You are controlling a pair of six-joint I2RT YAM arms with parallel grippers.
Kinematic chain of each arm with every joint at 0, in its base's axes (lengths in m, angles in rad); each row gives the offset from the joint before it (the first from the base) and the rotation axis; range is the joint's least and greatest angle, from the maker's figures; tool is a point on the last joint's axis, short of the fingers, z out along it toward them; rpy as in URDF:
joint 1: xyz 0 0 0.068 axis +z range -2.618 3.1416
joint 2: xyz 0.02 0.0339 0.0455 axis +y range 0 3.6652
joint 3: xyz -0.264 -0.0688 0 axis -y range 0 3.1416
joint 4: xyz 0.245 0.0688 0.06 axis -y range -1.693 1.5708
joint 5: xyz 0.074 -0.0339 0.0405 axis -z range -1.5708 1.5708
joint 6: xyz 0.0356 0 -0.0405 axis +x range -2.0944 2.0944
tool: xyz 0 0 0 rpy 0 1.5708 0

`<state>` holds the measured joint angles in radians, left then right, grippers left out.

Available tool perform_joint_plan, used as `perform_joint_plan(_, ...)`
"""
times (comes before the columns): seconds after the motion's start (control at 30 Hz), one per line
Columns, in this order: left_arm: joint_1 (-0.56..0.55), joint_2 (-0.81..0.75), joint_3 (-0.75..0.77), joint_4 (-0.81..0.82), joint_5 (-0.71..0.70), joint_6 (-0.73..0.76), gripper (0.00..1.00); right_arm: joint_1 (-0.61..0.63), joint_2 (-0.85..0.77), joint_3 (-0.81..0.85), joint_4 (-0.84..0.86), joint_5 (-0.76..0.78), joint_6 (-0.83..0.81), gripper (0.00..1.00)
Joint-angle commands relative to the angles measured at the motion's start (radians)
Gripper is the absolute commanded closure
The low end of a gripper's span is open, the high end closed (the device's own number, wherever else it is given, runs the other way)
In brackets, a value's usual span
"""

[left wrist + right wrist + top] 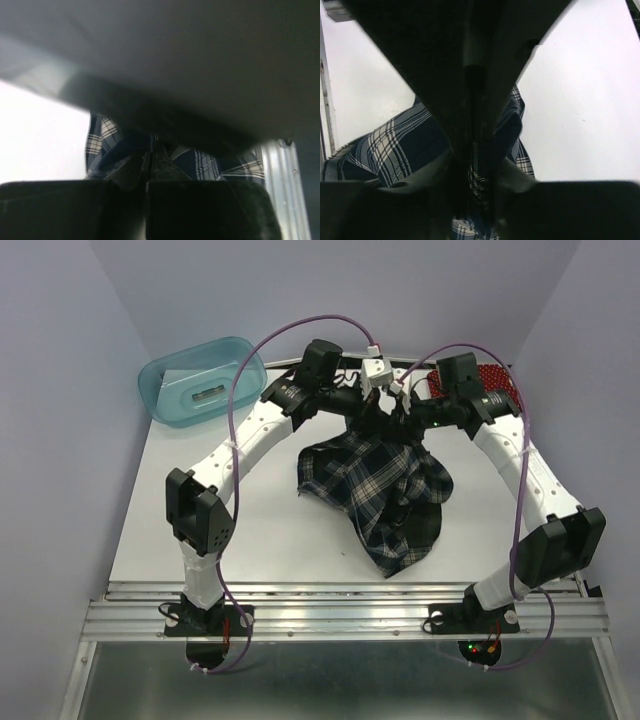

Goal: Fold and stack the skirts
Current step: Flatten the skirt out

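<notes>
Plaid skirt (pixel 385 490) hangs bunched over the table's (pixel 260 530) far middle, its length trailing toward the near edge. Left tool (pixel 362 408) and right tool (pixel 408 410), side by side, each pinch its top edge.

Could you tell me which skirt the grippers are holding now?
The plaid skirt, pinched by the left gripper and right gripper; the red dotted skirt lies ungripped at the far right corner.
</notes>
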<state>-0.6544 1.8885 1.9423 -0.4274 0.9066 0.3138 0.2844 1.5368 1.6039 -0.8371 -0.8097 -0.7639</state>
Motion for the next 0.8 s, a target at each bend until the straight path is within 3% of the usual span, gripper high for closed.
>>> perform_joint_plan(0.0,0.004,-0.051,0.025,0.068,0.011,-0.05,0.9,0.019,-0.006,0.039,0.0,0.038,-0.051,0.75)
perform_joint_plan(0.03,0.013,-0.066,0.008,0.111,0.008,-0.067,0.8,0.019,-0.01,0.036,-0.002,0.065,-0.051,0.94)
perform_joint_plan(0.07,0.024,-0.083,-0.008,0.127,0.008,-0.079,0.75,0.019,-0.017,0.03,0.001,0.078,-0.045,0.99)
perform_joint_plan(0.1,0.05,-0.115,-0.034,0.142,0.0,-0.09,0.63,0.019,-0.035,0.015,0.024,0.108,-0.031,0.99)
perform_joint_plan(0.2,0.132,-0.201,-0.1,0.191,0.0,-0.145,0.48,0.019,-0.067,0.001,0.082,0.164,0.015,0.99)
perform_joint_plan(0.27,0.189,-0.292,-0.17,0.239,0.018,-0.189,0.46,0.019,-0.069,0.027,0.096,0.181,0.052,0.99)
perform_joint_plan(0.37,0.301,-0.428,-0.38,0.309,-0.02,-0.213,0.36,0.019,-0.067,0.094,0.142,0.169,0.113,0.99)
perform_joint_plan(0.5,0.395,-0.515,-0.636,0.308,-0.156,-0.136,0.34,0.019,-0.067,0.184,0.203,0.175,0.199,0.99)
perform_joint_plan(0.63,0.415,-0.5,-0.834,0.337,-0.238,-0.076,0.34,0.019,-0.061,0.278,0.222,0.19,0.215,0.99)
perform_joint_plan(0.77,0.421,-0.383,-0.803,0.355,-0.247,-0.093,0.34,0.019,-0.084,0.313,0.242,0.175,0.224,0.99)
